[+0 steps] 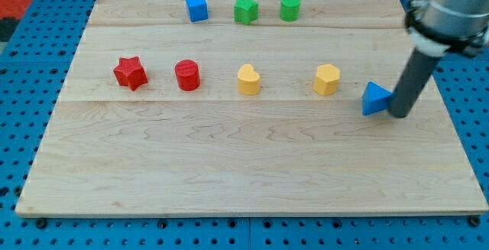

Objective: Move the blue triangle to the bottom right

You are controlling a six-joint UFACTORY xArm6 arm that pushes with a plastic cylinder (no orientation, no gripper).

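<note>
The blue triangle [375, 99] lies on the wooden board [244, 166] at the view's right, about mid-height. My tip [399, 115] stands right against the triangle's right side, touching it or nearly so. The dark rod rises from there up to the arm's grey body at the view's top right corner.
A blue cube [196, 8], a green star-like block [245, 10] and a green cylinder [289, 8] line the top edge. A red star [130, 73], a red cylinder [187, 75], a yellow heart [247, 79] and a yellow hexagon-like block [327, 79] form the middle row.
</note>
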